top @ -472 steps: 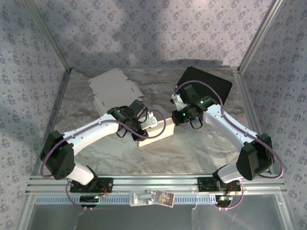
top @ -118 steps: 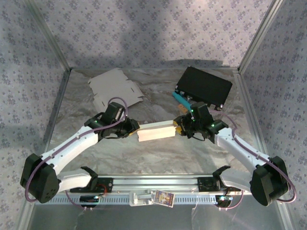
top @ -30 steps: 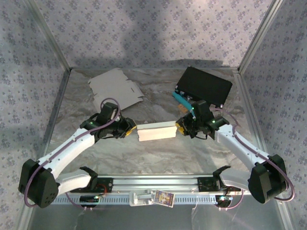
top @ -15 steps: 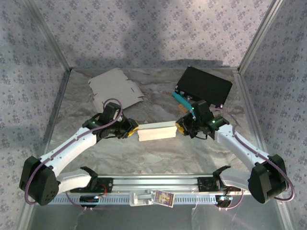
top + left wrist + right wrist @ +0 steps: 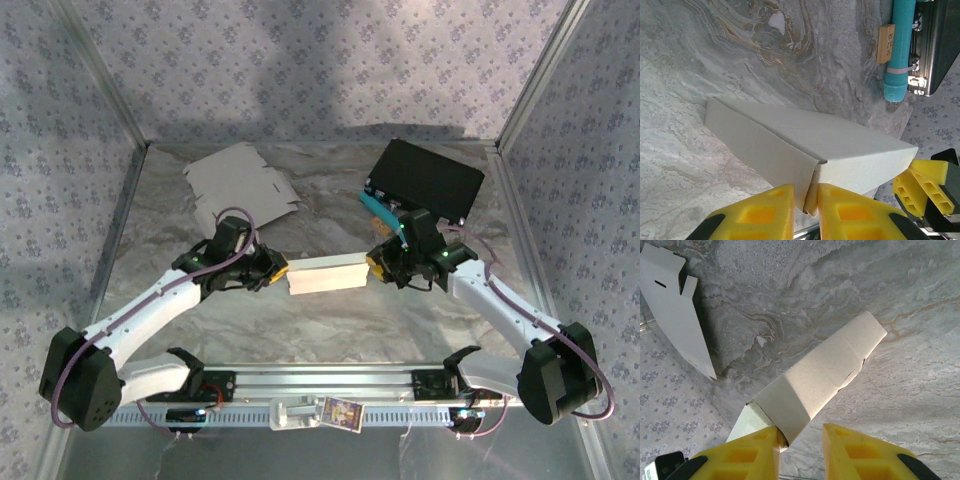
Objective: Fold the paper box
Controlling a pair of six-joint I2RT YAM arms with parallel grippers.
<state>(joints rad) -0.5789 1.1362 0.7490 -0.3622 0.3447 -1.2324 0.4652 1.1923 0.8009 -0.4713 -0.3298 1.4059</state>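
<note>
Partly folded into a long, not yet closed white block, the paper box (image 5: 327, 272) lies in the middle of the marbled table (image 5: 330, 322). The left gripper (image 5: 277, 270) pinches its left end flap with fingers (image 5: 760, 217) nearly together; the right gripper (image 5: 375, 264) stands with jaws apart around the right end, one finger touching it. Far left lies a flat cardboard blank (image 5: 240, 185), far right a black case (image 5: 428, 178) with a teal tube (image 5: 384, 211), both well apart from it.
</note>
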